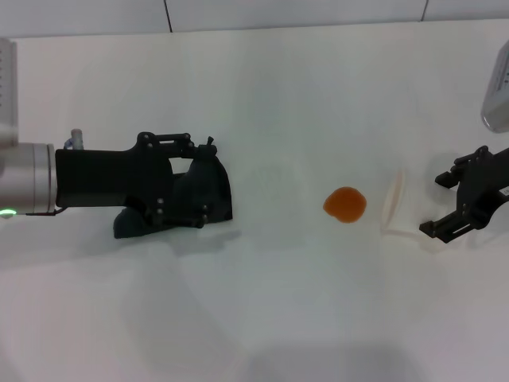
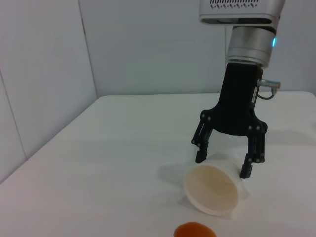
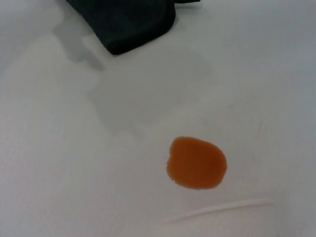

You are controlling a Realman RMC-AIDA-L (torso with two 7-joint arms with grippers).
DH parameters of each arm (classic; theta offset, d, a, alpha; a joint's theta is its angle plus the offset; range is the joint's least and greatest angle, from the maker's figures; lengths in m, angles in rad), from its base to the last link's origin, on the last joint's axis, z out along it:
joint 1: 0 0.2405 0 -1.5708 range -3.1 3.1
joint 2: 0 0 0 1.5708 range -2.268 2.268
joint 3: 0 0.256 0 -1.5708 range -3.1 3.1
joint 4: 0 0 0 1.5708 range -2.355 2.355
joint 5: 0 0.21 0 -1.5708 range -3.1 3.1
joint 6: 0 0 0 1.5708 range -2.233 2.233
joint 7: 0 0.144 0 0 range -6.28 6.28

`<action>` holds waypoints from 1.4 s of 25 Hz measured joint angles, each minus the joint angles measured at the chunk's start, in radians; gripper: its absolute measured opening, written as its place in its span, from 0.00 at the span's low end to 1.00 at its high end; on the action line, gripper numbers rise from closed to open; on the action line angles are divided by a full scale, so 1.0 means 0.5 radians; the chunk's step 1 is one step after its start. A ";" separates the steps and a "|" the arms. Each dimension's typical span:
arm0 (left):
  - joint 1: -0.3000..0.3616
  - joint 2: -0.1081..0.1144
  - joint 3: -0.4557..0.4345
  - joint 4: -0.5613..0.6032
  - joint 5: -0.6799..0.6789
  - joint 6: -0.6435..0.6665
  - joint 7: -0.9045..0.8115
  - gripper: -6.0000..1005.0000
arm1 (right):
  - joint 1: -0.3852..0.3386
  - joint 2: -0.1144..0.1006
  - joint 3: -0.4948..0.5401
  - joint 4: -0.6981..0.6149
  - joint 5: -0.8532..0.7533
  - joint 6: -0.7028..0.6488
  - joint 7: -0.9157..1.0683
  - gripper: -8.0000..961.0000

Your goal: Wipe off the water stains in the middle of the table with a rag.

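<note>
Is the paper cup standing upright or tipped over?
Tipped over: the paper cup lies on its side, open mouth facing the orange stain, between the right gripper's open fingers.

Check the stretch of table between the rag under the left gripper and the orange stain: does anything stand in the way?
Nothing visible does. The left gripper is at the rag, and bare table runs to the water stains. The paper cup, lying between the right gripper's open fingers, is beyond the stain.
</note>
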State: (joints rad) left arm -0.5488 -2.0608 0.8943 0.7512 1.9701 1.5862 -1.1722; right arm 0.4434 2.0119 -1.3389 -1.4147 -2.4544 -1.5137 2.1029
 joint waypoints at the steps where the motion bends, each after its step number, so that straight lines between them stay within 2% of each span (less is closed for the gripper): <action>1: 0.000 0.000 0.000 0.000 0.000 0.000 0.000 0.75 | 0.000 0.000 -0.005 0.005 0.000 0.008 0.000 0.88; 10: 0.006 0.000 -0.001 0.002 -0.003 0.000 0.004 0.75 | 0.000 0.002 -0.071 0.045 -0.005 0.088 0.000 0.87; 35: 0.018 0.002 -0.003 0.006 -0.004 -0.004 0.004 0.74 | 0.003 0.001 -0.095 0.090 -0.010 0.139 0.001 0.85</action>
State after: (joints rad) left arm -0.5400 -2.0599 0.8927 0.7540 1.9680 1.5843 -1.1703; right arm 0.4449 2.0126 -1.3866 -1.3697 -2.4593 -1.4443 2.1034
